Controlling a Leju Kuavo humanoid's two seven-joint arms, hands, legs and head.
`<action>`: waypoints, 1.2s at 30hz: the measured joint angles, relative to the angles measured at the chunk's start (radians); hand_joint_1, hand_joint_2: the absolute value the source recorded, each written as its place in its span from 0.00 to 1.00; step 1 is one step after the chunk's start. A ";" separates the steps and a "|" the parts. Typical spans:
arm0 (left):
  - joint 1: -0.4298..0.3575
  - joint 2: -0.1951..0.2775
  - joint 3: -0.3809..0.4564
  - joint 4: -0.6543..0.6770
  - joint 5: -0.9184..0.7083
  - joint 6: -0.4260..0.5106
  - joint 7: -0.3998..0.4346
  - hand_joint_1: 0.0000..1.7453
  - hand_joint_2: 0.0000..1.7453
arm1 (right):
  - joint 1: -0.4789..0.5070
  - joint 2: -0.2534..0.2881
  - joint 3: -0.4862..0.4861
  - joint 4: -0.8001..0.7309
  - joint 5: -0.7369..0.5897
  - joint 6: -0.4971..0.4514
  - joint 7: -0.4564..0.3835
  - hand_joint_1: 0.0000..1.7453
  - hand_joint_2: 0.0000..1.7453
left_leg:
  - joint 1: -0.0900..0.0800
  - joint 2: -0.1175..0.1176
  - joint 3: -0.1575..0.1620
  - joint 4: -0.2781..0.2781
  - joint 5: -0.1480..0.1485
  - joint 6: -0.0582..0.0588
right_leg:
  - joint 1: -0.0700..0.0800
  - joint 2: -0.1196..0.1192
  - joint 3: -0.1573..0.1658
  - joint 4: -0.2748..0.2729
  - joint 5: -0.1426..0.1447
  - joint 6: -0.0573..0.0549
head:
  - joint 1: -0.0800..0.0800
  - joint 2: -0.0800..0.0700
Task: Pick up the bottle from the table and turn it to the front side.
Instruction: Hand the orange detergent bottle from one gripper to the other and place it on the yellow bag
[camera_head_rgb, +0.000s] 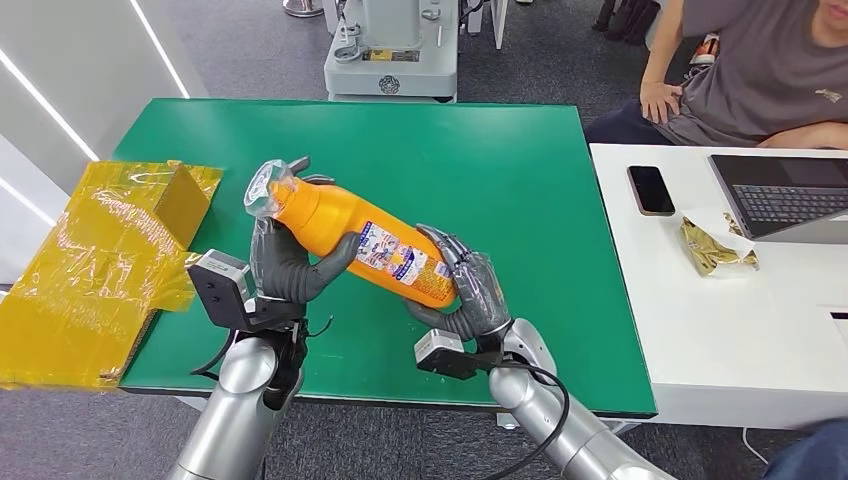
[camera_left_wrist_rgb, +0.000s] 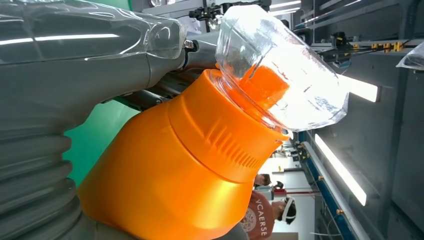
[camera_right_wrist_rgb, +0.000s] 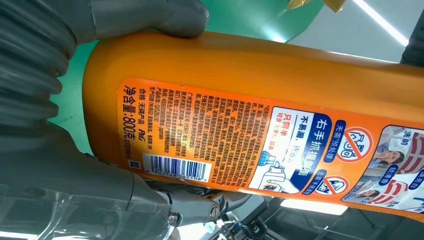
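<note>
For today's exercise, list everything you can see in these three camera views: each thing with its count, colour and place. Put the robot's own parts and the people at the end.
Bottle: one, orange with a clear cap and printed label, held tilted above the green table by both hands.
Green table: one, green, centre.
White table: one, white, to the right of the green table.
Yellow wrapped packages: a pile, yellow, at the green table's left edge.
Phone: one, black, on the white table.
Laptop: one, grey, open on the white table.
Foil packet: one, gold, beside the laptop.
Grey machine: one, pale grey, on the floor beyond the green table.
Left hand: one, grey, gripping the bottle near its cap end.
Right hand: one, grey, gripping the bottle's base end.
People: at least two, one in a grey shirt, seated behind the white table, another in a red shirt in the background.
</note>
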 joint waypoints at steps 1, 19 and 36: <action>0.000 0.000 0.000 0.000 0.000 0.000 0.001 1.00 1.00 | 0.001 0.000 0.000 0.000 0.001 0.000 0.001 1.00 1.00 | 0.000 0.000 0.000 0.000 0.000 0.000 | 0.000 0.000 0.000 0.000 0.000 0.000 | 0.000 0.000; 0.022 -0.004 0.000 0.007 0.002 0.003 0.012 1.00 1.00 | 0.035 0.009 -0.007 -0.022 0.052 -0.107 0.004 0.00 1.00 | 0.000 0.000 0.000 0.000 0.000 0.000 | 0.000 0.000 0.000 0.000 0.000 0.000 | 0.000 0.000; 0.024 -0.003 0.000 0.037 -0.070 0.126 0.014 1.00 1.00 | 0.247 0.037 -0.004 -0.296 0.034 -0.171 -0.044 0.00 1.00 | 0.000 0.001 0.000 -0.001 -0.001 0.000 | 0.000 0.000 -0.001 0.000 -0.001 -0.001 | 0.000 0.000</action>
